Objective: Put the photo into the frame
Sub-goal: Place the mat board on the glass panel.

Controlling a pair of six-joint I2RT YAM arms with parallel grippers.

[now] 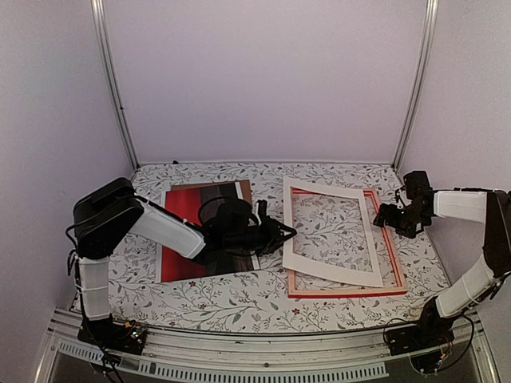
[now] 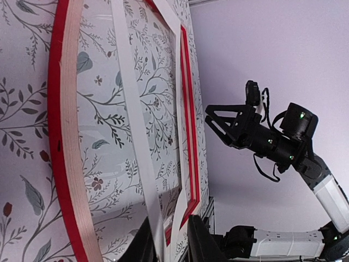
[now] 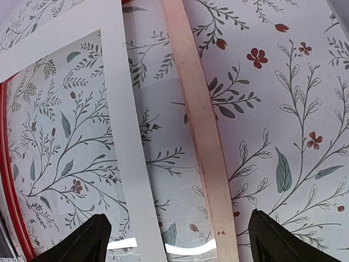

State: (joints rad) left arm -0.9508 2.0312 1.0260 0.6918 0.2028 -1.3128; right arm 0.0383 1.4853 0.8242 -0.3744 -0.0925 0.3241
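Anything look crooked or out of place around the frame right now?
Yes. The white mat lies skewed across the frame: it is rotated, and its left edge overhangs the frame's left rail onto the tablecloth instead of sitting square. The photo lies off to the left, not in the frame.

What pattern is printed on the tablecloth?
The tablecloth has leafy grey-green sprigs and small red flowers on white; clearest in the right wrist view.

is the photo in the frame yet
Out. The photo lies left of the frame, apart from it; inside the frame only floral cloth shows, with a white mat askew on top.
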